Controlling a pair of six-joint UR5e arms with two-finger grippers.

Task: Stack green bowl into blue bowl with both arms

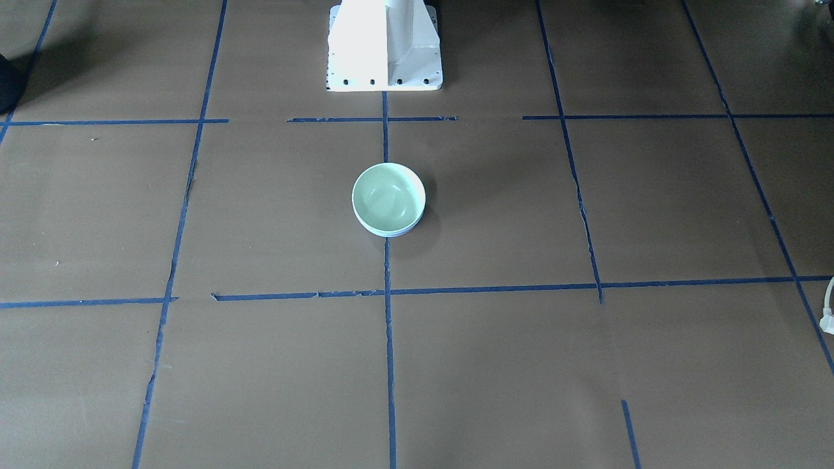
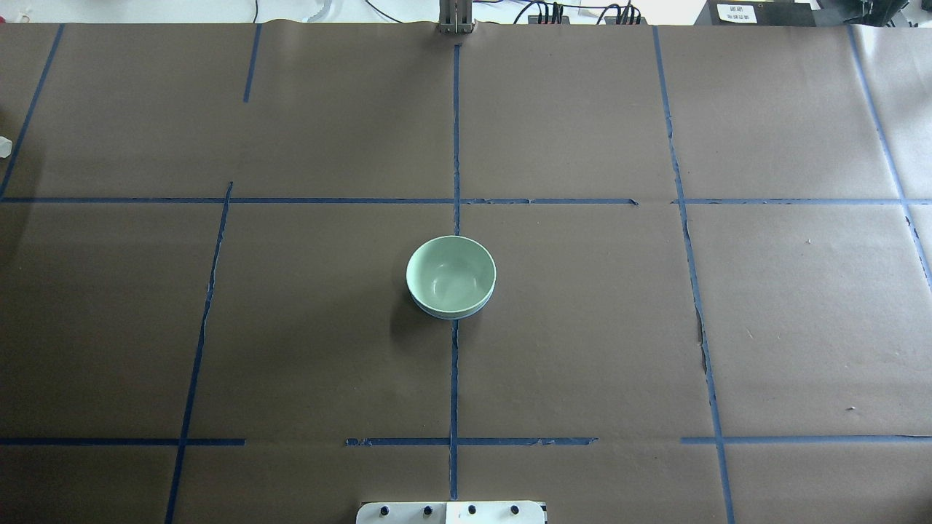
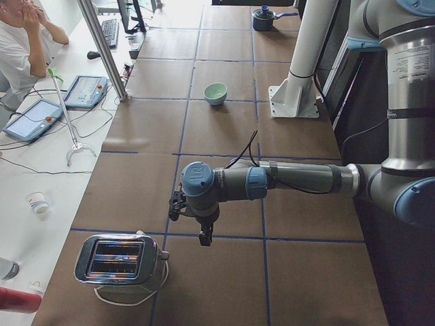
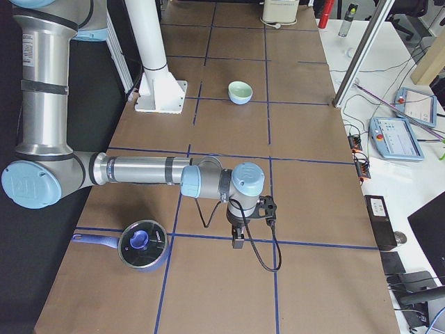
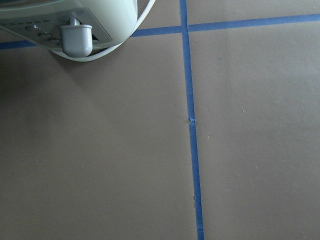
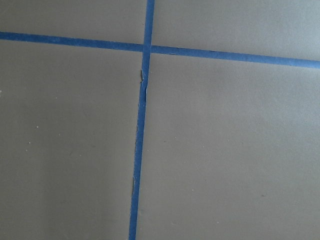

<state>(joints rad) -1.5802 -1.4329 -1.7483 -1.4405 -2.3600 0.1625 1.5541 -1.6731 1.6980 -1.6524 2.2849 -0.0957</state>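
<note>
The green bowl (image 1: 388, 197) sits nested inside the blue bowl (image 1: 399, 233) at the table's middle, on the centre tape line. Only a thin pale blue rim shows under it. The stack also shows in the overhead view, green bowl (image 2: 451, 275) over blue bowl (image 2: 453, 316), and in both side views (image 3: 215, 92) (image 4: 240, 91). The left gripper (image 3: 202, 235) hangs over the table far from the bowls, near a toaster. The right gripper (image 4: 238, 241) hangs far from them at the other end. Both are open. Neither wrist view shows fingers.
A chrome toaster (image 3: 119, 261) stands near the left gripper and shows in the left wrist view (image 5: 75, 20). A pot with a glass lid (image 4: 142, 245) sits near the right gripper. The white pedestal (image 1: 384, 45) stands behind the bowls. An operator (image 3: 20, 41) sits beside the table.
</note>
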